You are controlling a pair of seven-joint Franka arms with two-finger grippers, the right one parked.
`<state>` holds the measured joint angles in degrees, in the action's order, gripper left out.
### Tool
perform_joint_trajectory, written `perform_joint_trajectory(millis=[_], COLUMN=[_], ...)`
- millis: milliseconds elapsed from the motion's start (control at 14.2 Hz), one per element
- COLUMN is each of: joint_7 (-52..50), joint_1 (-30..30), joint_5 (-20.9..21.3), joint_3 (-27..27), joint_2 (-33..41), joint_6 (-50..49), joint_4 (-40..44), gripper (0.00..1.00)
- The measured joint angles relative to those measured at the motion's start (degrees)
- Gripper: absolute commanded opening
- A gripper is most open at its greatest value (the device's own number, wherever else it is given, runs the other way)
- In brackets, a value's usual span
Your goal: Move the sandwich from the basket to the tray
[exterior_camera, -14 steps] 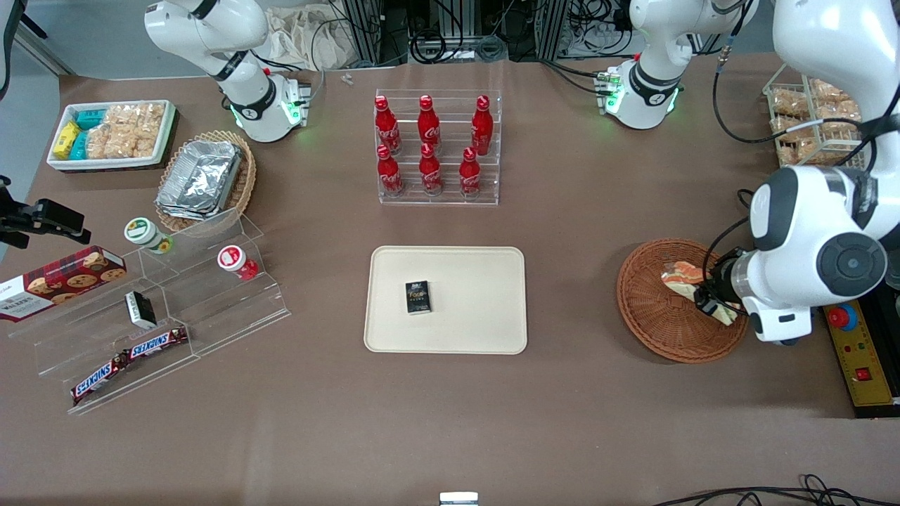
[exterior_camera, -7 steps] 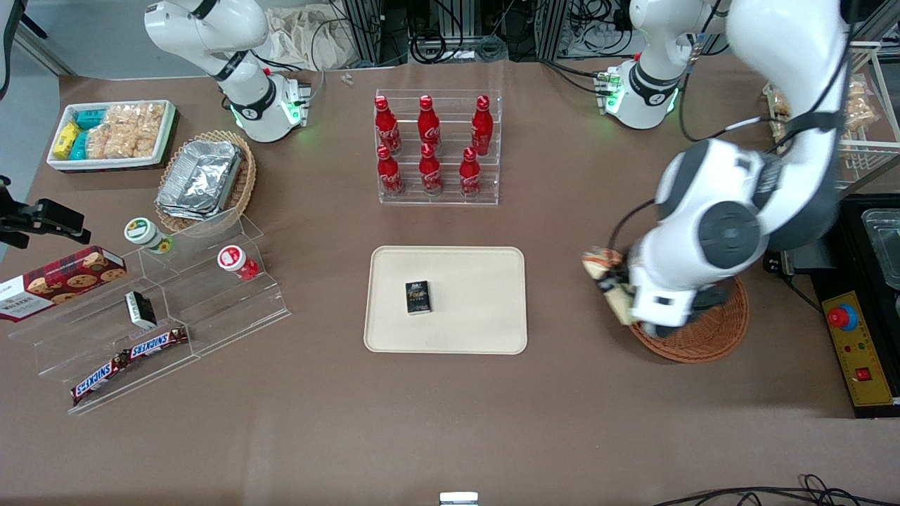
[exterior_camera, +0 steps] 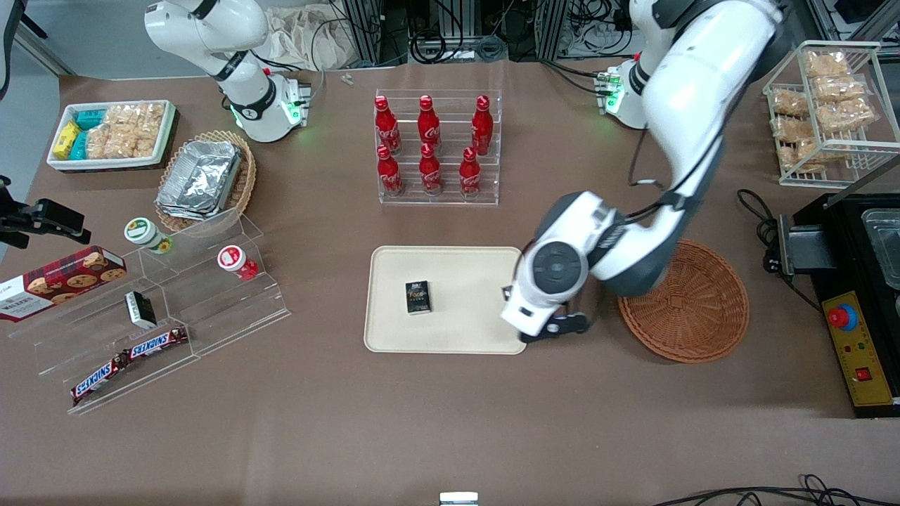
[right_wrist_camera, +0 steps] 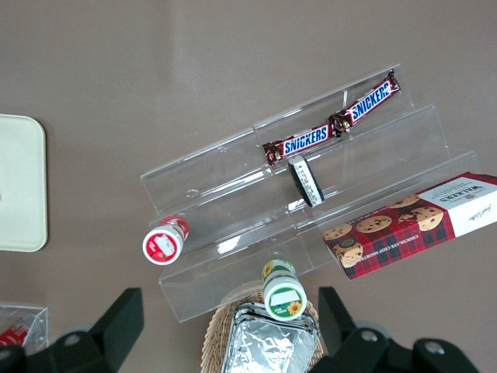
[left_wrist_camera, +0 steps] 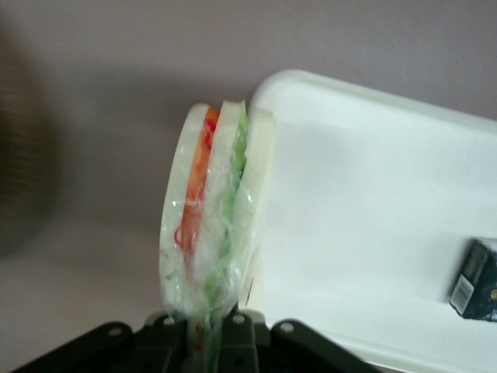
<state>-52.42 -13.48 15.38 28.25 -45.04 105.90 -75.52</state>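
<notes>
My left gripper (left_wrist_camera: 203, 325) is shut on the sandwich (left_wrist_camera: 213, 210), a plastic-wrapped wedge of pale bread with orange and green layers, held on edge. It hangs over the rim of the cream tray (left_wrist_camera: 365, 194), at the tray's end toward the working arm. In the front view the arm's wrist (exterior_camera: 547, 292) stands above that edge of the tray (exterior_camera: 464, 330) and hides the gripper and sandwich. The round reddish-brown basket (exterior_camera: 692, 309) lies beside the tray with nothing in it. A small black box (exterior_camera: 418, 296) lies on the tray and also shows in the left wrist view (left_wrist_camera: 475, 280).
A clear rack of red bottles (exterior_camera: 437, 147) stands farther from the front camera than the tray. A clear stepped stand (exterior_camera: 162, 309) with snacks, an oval basket of foil containers (exterior_camera: 204, 179) and a white bin (exterior_camera: 112, 133) lie toward the parked arm's end. A wire rack (exterior_camera: 823, 112) stands toward the working arm's end.
The gripper has lifted the sandwich out of the basket and carried it sideways to the tray's edge. The basket now holds nothing.
</notes>
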Motion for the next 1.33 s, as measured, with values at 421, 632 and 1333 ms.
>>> perform_joint_trajectory(millis=[421,632,1333], joint_7=[7.69,8.55,8.96], joint_1=[-2.5,-2.38,0.75], joint_5=[0.76,0.76,1.11], joint_3=[-0.22,-0.25,-0.18], joint_2=[-4.56,-5.14,3.97], joint_6=[5.5,5.5,-3.72], joint_4=[0.28,0.44,2.49], gripper=[0.2,1.0,1.0])
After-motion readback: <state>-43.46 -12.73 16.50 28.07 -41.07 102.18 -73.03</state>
